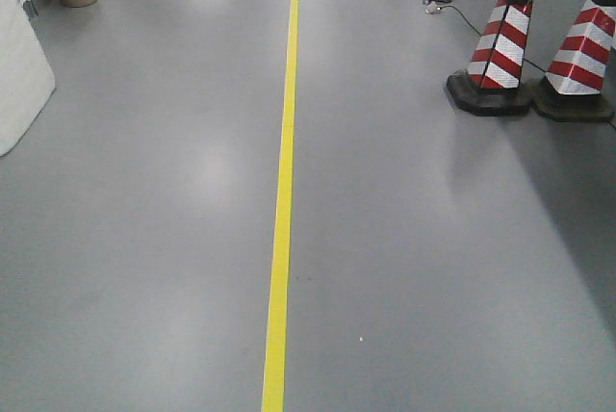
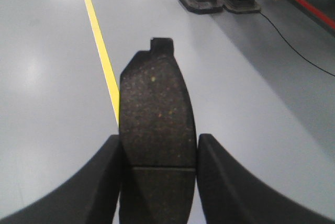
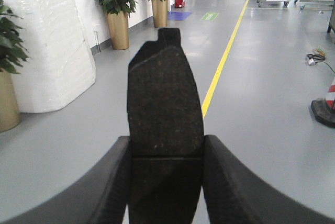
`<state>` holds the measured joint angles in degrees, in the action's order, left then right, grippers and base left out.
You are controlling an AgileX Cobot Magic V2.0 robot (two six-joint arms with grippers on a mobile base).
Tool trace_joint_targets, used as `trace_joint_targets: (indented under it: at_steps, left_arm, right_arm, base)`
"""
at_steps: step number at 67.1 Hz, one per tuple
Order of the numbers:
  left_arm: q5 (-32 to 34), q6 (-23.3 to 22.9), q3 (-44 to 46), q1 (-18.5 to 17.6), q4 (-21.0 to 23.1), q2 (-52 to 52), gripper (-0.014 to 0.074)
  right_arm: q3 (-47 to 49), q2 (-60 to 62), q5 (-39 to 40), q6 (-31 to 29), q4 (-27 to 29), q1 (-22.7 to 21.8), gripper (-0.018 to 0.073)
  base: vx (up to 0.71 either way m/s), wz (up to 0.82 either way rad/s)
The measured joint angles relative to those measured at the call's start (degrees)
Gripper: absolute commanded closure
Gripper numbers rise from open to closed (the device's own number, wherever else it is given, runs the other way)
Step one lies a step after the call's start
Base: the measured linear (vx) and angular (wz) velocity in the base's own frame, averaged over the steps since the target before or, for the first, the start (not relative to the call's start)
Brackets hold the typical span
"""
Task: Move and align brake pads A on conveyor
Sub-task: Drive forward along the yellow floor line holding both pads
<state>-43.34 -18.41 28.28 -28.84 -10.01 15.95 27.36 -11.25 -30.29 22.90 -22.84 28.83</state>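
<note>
My left gripper (image 2: 159, 153) is shut on a dark grey brake pad (image 2: 156, 114), which points away from the wrist with its end tab at the far tip and its groove lying between the fingers. In the right wrist view, my right gripper (image 3: 166, 153) is likewise shut on a second brake pad (image 3: 165, 103), held the same way, tab outward. Both pads hang in the air over a grey floor. The conveyor is out of view in every frame. The front view shows neither gripper nor any pad.
A yellow floor line (image 1: 281, 191) runs straight ahead. Two red-and-white cones (image 1: 500, 41) stand ahead on the right with a cable (image 1: 452, 10) beside them. A white wrapped block (image 3: 49, 46) and potted plants (image 3: 118, 9) line the left wall. A red frame (image 2: 309, 4) stands at right.
</note>
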Motion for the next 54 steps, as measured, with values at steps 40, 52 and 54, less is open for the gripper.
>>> trace_joint_targets:
  at_steps: [40,52,54]
  left_arm:
    - [-0.12,0.0,0.0,0.0,0.0,0.0,0.0603]
    - [-0.24,0.0,0.0,0.0,0.0,0.0,0.0603]
    - [-0.24,0.0,0.0,0.0,0.0,0.0,0.0603]
  right_arm:
    - [0.0,0.0,0.0,0.0,0.0,0.0,0.0564]
    - [0.0,0.0,0.0,0.0,0.0,0.0,0.0564]
    - [0.0,0.0,0.0,0.0,0.0,0.0,0.0564]
  base:
    - [0.7,-0.09]
    - [0.68,-0.14]
    - [0.68,-0.07]
